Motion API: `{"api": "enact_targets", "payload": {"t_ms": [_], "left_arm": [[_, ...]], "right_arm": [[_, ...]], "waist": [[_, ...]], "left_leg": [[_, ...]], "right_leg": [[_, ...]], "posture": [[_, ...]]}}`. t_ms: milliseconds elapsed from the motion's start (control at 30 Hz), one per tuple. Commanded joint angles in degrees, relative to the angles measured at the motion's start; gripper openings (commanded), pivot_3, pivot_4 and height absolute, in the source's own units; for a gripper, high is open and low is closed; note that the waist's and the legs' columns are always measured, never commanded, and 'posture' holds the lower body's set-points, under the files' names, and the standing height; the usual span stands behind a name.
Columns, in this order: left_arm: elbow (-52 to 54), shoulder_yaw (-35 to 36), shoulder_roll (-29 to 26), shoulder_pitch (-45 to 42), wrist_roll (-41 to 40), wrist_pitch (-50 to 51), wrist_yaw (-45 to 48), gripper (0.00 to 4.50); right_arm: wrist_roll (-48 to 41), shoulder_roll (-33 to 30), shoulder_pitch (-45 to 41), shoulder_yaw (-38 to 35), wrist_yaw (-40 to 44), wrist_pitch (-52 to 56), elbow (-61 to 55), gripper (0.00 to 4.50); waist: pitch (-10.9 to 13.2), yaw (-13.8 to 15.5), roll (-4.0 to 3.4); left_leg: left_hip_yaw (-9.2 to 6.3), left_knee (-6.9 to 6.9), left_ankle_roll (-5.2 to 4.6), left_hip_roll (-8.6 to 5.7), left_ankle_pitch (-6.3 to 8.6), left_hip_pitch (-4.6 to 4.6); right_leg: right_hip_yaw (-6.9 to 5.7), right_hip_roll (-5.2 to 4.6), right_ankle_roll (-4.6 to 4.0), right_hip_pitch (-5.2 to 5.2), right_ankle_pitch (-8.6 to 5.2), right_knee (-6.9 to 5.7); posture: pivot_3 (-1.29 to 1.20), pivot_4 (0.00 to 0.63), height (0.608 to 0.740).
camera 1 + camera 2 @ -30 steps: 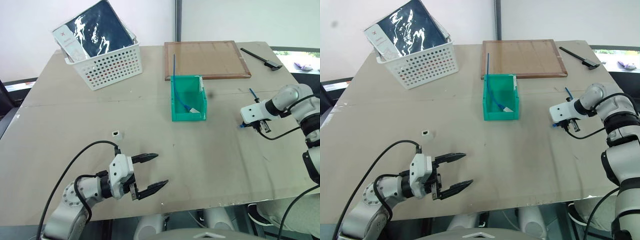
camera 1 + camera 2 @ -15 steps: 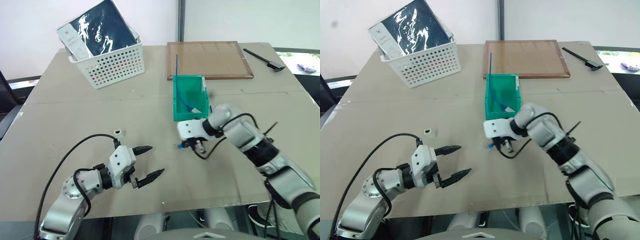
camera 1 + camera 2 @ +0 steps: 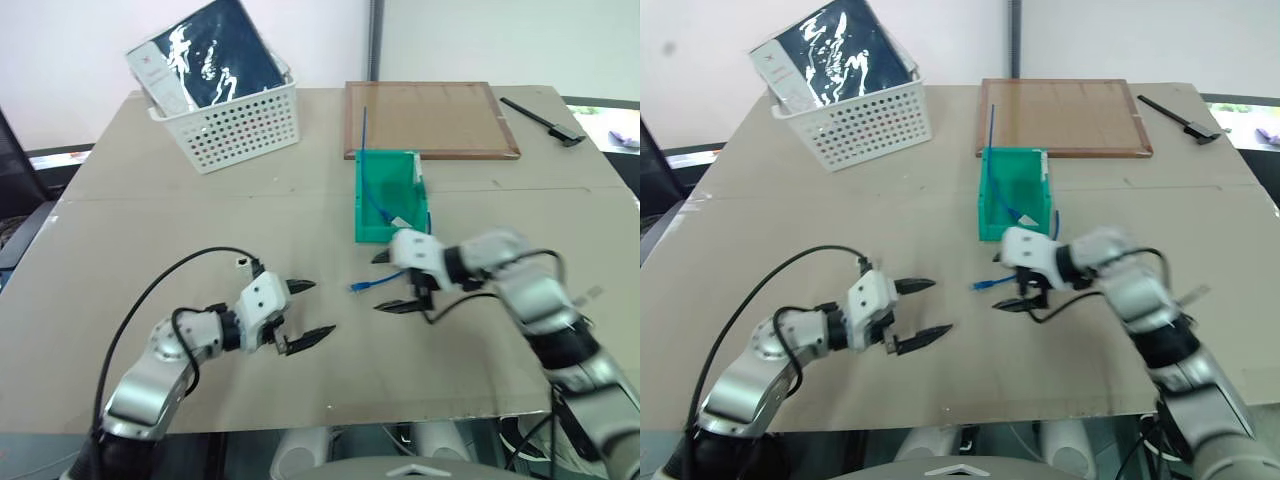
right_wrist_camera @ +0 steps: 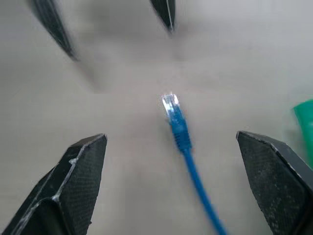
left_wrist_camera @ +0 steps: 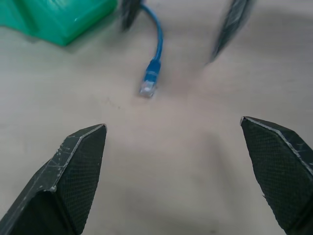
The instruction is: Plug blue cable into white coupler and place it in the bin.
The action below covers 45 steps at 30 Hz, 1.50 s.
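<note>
Blue cable (image 4: 177,125) between 2 open grippers

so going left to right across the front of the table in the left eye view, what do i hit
left gripper → blue cable's plug end lying on the table → right gripper, open around the cable
</note>
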State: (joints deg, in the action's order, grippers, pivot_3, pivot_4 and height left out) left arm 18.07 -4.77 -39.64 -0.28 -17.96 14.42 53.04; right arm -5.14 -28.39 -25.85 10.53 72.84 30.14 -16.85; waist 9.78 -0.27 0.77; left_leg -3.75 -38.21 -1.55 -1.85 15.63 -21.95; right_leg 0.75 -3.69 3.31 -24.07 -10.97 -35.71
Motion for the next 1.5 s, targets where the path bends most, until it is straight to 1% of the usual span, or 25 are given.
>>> {"api": "enact_targets", "payload": {"t_ms": [33,167,267,333,400,467,533,567,600,633,667,700,733,767,833,900,1000,1133,1200,1233,1267,1300,1333,1433,1500], "left_arm": [[-1.79,-2.08,0.53,-4.41,1.11,0.69,1.18,4.50],[-4.93,-4.91,1.58,-9.49,2.85,1.04,1.84,4.50],[-6.82,-6.54,2.02,-11.96,4.49,1.05,2.14,4.50],[-8.87,-7.73,2.55,-13.85,5.98,1.10,1.86,4.50],[-12.14,-10.26,3.25,-15.85,8.96,0.27,1.79,4.50],[-14.50,-11.49,4.00,-16.87,10.56,-0.99,2.01,3.96],[-16.05,-12.50,4.96,-17.65,11.34,-1.26,2.45,3.21],[-16.76,-12.89,5.55,-18.02,11.61,-1.53,2.49,2.77],[-17.26,-13.10,5.94,-18.25,11.77,-1.78,2.50,2.24],[-17.61,-13.22,6.43,-18.45,11.73,-2.20,2.78,2.03],[-17.91,-13.25,6.79,-18.62,11.73,-2.47,2.99,1.43],[-18.25,-13.20,7.02,-18.75,11.80,-2.72,3.22,1.11],[-18.59,-13.14,7.12,-18.88,11.79,-3.10,3.59,0.55],[-18.88,-12.98,7.18,-18.93,11.64,-3.43,3.92,0.09],[-18.71,-12.27,7.02,-18.63,10.25,-4.64,5.56,0.04],[-17.35,-10.93,6.93,-18.04,7.60,-6.23,8.01,0.04],[-13.15,-7.84,8.20,-17.77,1.74,-5.94,10.02,0.04],[-9.93,-5.94,9.70,-18.16,-0.39,-8.11,9.46,0.04],[-8.92,-5.17,10.81,-18.54,0.27,-10.78,7.93,0.00],[-8.54,-4.87,11.26,-18.63,0.30,-11.46,7.55,0.00],[-8.27,-4.67,11.60,-18.72,0.61,-12.33,7.10,0.00],[-8.10,-4.60,11.78,-18.74,0.78,-12.82,6.81,0.00],[-8.15,-4.64,11.91,-18.86,1.53,-13.81,6.30,0.00],[-8.80,-4.84,12.29,-19.46,3.27,-17.14,5.21,0.00],[-9.22,-5.01,12.58,-19.89,4.23,-18.86,4.59,0.00]], "right_arm": [[-4.07,-2.84,9.62,-9.68,-4.31,-4.91,-8.82,4.18],[-4.95,-5.11,24.11,-18.26,-9.77,-7.39,-15.04,4.18],[-4.61,-6.24,32.26,-21.81,-12.87,-9.10,-17.89,4.18],[-5.25,-5.80,36.98,-23.66,-15.48,-8.50,-20.56,4.18],[-5.18,-4.76,41.26,-24.71,-18.32,-8.03,-23.16,4.18],[-5.14,-4.40,42.88,-24.19,-20.51,-7.75,-24.26,4.50],[-4.99,-3.83,43.54,-23.11,-22.53,-7.85,-24.79,4.50],[-5.05,-3.54,43.84,-22.55,-23.54,-7.83,-25.07,4.50],[-5.11,-3.38,44.02,-22.13,-24.26,-7.79,-25.24,4.50],[-5.02,-3.36,44.61,-21.60,-24.85,-7.75,-25.48,4.50],[-4.88,-3.41,45.18,-21.13,-25.31,-7.86,-25.67,4.50],[-4.70,-3.51,45.65,-20.64,-25.82,-8.04,-25.77,4.50],[-4.79,-3.26,45.95,-20.19,-26.82,-7.23,-25.85,4.50],[-5.12,-2.95,46.05,-19.75,-27.68,-6.58,-25.94,4.50],[-8.01,-1.19,45.75,-18.76,-29.57,-3.18,-27.16,4.50],[-11.94,2.02,44.21,-17.96,-32.54,1.53,-28.30,4.50],[-17.80,8.05,40.81,-17.13,-38.31,8.98,-28.75,4.50],[-28.49,16.67,36.26,-17.89,-45.51,17.67,-29.03,4.50],[-35.63,20.63,33.72,-19.17,-49.89,22.08,-29.40,3.95],[-37.95,21.59,32.72,-19.72,-51.63,23.74,-29.59,3.49],[-39.59,22.24,31.65,-19.99,-53.12,24.73,-29.76,3.13],[-40.85,22.31,30.96,-20.15,-54.29,25.24,-29.89,2.51],[-42.68,22.95,29.96,-20.45,-56.09,25.73,-29.76,2.24],[-49.06,25.72,25.54,-21.10,-61.58,26.64,-28.29,2.24],[-52.13,26.19,22.83,-20.96,-64.13,27.30,-27.21,2.24]], "waist": [[-0.01,-0.17,0.02],[0.00,0.25,0.02],[-0.02,-0.10,0.05],[-0.02,-0.54,0.06],[-0.04,-0.31,0.07],[-0.05,-0.34,0.08],[-0.07,-0.36,0.12],[-0.08,-0.35,0.13],[-0.08,-0.27,0.14],[-0.10,-0.11,0.16],[-0.10,0.01,0.16],[-0.10,0.18,0.15],[-0.11,0.28,0.16],[-0.11,0.37,0.16],[-0.11,0.47,0.16],[-0.11,0.49,0.16],[-0.08,0.47,0.18],[-0.09,0.86,0.15],[-0.09,0.91,0.14],[-0.09,0.93,0.14],[-0.09,0.93,0.15],[-0.09,0.93,0.15],[-0.09,0.93,0.14],[-0.08,0.85,0.14],[-0.08,0.65,0.13]], "left_leg": [[0.04,0.01,0.00,0.01,0.00,0.02],[0.03,-0.01,-0.01,0.02,0.00,0.07],[0.15,-0.06,-0.02,0.02,-0.01,0.13],[0.22,-0.08,-0.02,0.07,-0.01,0.21],[0.22,-0.08,-0.02,0.09,-0.01,0.23],[0.17,-0.08,-0.02,0.10,-0.01,0.22],[0.23,-0.11,-0.02,0.10,-0.01,0.23],[0.25,-0.13,-0.02,0.08,-0.01,0.23],[0.25,-0.14,-0.02,0.08,-0.01,0.23],[0.21,-0.14,-0.02,0.08,-0.01,0.23],[0.17,-0.13,-0.02,0.08,-0.01,0.22],[0.15,-0.13,-0.02,0.08,0.00,0.21],[0.16,-0.12,-0.02,0.08,0.00,0.21],[0.16,-0.12,-0.02,0.08,0.00,0.21],[0.18,-0.12,-0.02,0.08,0.00,0.20],[0.18,-0.11,-0.02,0.09,0.00,0.21],[0.16,-0.11,-0.02,0.13,0.00,0.19],[0.11,-0.14,-0.02,0.13,0.00,0.14],[0.09,-0.11,-0.02,0.12,0.00,0.15],[0.07,-0.11,-0.02,0.13,0.00,0.14],[0.08,-0.11,-0.02,0.11,0.00,0.14],[0.09,-0.11,-0.02,0.10,0.00,0.12],[0.10,-0.11,-0.02,0.07,0.00,0.12],[0.10,-0.11,-0.03,0.07,0.00,0.13],[0.12,-0.11,-0.03,0.09,0.00,0.16]], "right_leg": [[0.04,0.00,0.01,0.00,0.00,-0.03],[-0.04,0.03,0.02,0.11,-0.02,-0.04],[0.10,0.05,0.04,0.14,-0.02,-0.05],[0.17,0.09,0.06,0.18,-0.03,-0.07],[0.18,0.13,0.20,0.18,-0.12,-0.10],[0.13,0.17,0.20,0.19,-0.13,-0.11],[0.19,0.13,0.20,0.20,-0.12,-0.10],[0.20,0.10,0.20,0.22,-0.12,-0.09],[0.20,0.09,0.21,0.22,-0.13,-0.08],[0.18,0.09,0.21,0.23,-0.13,-0.08],[0.14,0.09,0.21,0.23,-0.13,-0.08],[0.13,0.10,0.20,0.23,-0.13,-0.08],[0.13,0.09,0.19,0.23,-0.12,-0.08],[0.13,0.09,0.18,0.23,-0.12,-0.07],[0.15,0.08,0.18,0.23,-0.12,-0.05],[0.16,0.09,0.15,0.21,-0.11,-0.05],[0.15,0.10,0.05,0.18,-0.05,-0.05],[0.13,0.05,-0.07,0.17,-0.11,-0.05],[0.11,0.07,-0.06,0.17,-0.09,-0.06],[0.11,0.08,-0.04,0.16,-0.07,-0.06],[0.13,0.06,0.03,0.16,-0.04,-0.05],[0.13,0.06,0.03,0.16,-0.03,-0.03],[0.13,0.07,0.03,0.16,-0.03,-0.01],[0.13,0.09,0.04,0.16,-0.03,-0.01],[0.14,0.13,0.03,0.16,-0.03,-0.05]], "posture": [[0.00,0.150,0.740],[0.00,0.150,0.740],[0.00,0.150,0.740],[0.00,0.150,0.740],[0.00,0.150,0.740],[0.00,0.150,0.740],[0.00,0.150,0.740],[0.00,0.150,0.740],[0.00,0.150,0.740],[0.00,0.150,0.740],[0.00,0.150,0.740],[0.00,0.150,0.740],[0.00,0.150,0.740],[0.00,0.150,0.740],[0.00,0.150,0.740],[0.00,0.150,0.740],[0.00,0.150,0.740],[0.00,0.150,0.740],[0.00,0.150,0.740],[0.00,0.150,0.740],[0.00,0.150,0.740],[0.00,0.150,0.740],[0.00,0.150,0.740],[0.00,0.150,0.740],[0.00,0.150,0.740]]}}
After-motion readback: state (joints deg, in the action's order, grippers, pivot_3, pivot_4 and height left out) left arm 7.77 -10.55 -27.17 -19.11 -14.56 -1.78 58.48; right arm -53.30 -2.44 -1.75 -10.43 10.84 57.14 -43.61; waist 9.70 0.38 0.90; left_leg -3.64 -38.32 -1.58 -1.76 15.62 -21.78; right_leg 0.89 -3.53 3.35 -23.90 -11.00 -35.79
